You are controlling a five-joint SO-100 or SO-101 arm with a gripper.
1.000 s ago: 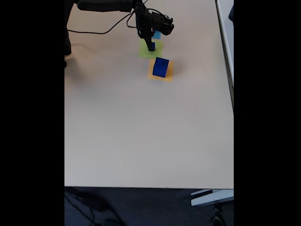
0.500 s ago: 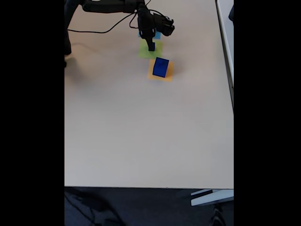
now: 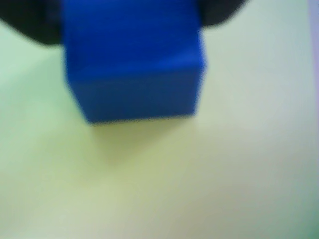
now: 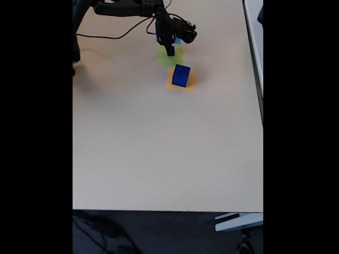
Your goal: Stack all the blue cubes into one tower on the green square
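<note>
Across the beige table [image 4: 159, 148] from the fixed camera, way at the far end, is where all the action sits. Biggest thing out there is the large blue cube [image 4: 181, 75], parked on its orange square [image 4: 189, 83], just in front of the green square [image 4: 176, 57] and not on it yet. A bit of the light-blue square [image 4: 177, 39] peeks out behind my arm.

My gripper [image 4: 170, 52] is right down over the green square with a smaller blue cube [image 3: 134, 59] pinched in it. From the wrist cam the cube fills the top of the frame, with my dark fingers [image 3: 32, 25] at either side and the yellow-green paper spread underneath. It's blurry, so I can't say if the cube is still touching the paper or just above it.

Progress-wise, my guess: barely started. No tower yet, nothing stacked. The large cube still has to come over, and going by size it ought to be the base, so I'm picking this one up off the green square. Can't make out a third cube anywhere.
</note>
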